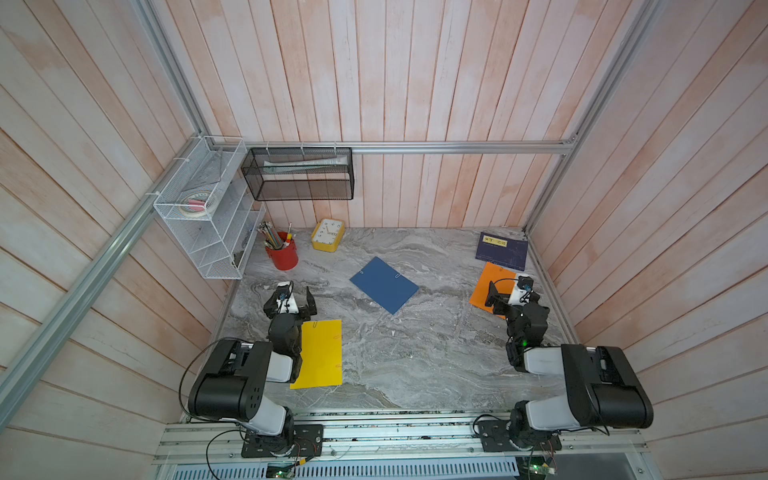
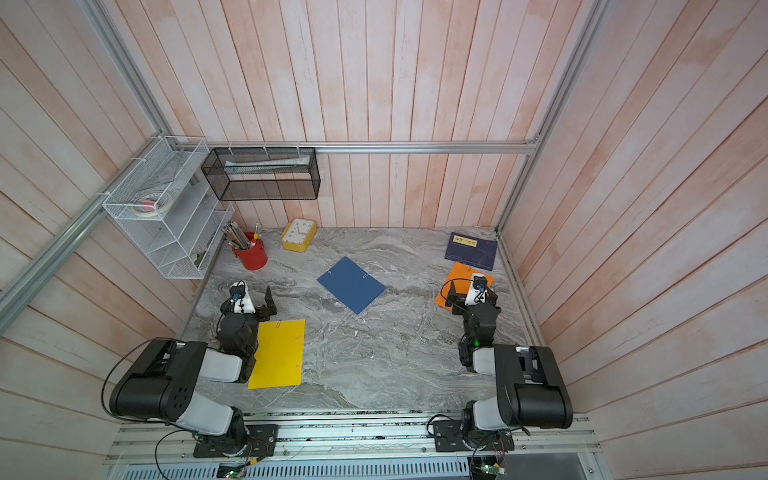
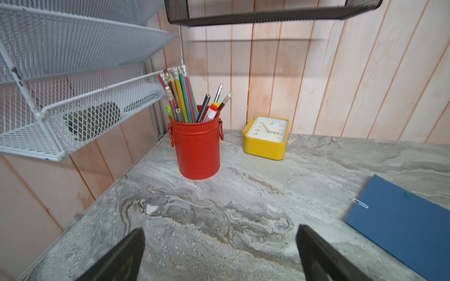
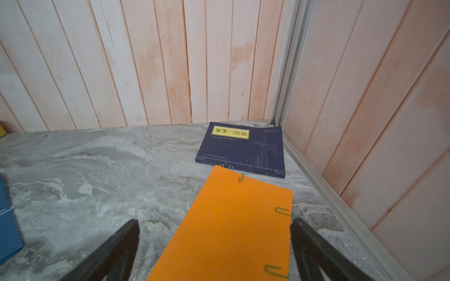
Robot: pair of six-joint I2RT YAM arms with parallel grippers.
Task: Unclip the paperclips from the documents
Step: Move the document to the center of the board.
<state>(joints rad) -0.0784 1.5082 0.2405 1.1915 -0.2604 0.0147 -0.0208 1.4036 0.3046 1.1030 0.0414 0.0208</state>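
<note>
Right gripper point(image 4: 214, 222) and left gripper point(image 3: 220, 230) both stand spread wide with nothing held. I have the right one hanging low over the orange document point(image 4: 226, 243). The left one is over bare marble tabletop point(image 1: 415, 353), aimed at the red pencil cup point(image 3: 198, 150).

I take the blue document point(image 1: 384, 284) as my marker; it lies mid-table, turned diagonally. From it, the orange document lies toward the right arm's side wall. The yellow document point(image 1: 322, 353) lies toward the left arm's base, one edge tucked under that arm. The navy booklet point(image 4: 243, 148) sits farther back than the blue document, in the right back corner.

None of the paperclips looks removed yet. The blue document carries a silver paperclip point(image 3: 360, 203) on a far edge, and the yellow document shows tiny paperclips point(image 1: 336, 336) along its edges, too small to tell their colour. The orange document has three green ones.

My next move turns on the green paperclip point(image 4: 282, 211) on the orange document's long edge. It sits just beside one of the right gripper's fingertips point(image 4: 299, 226), and its long axis lies across that edge. The right arm is clearly the nearer one. I judge the pull should run along the clip's axis, off the paper. The sheet may drag along, since my left gripper is well apart and cannot pin it.
</note>
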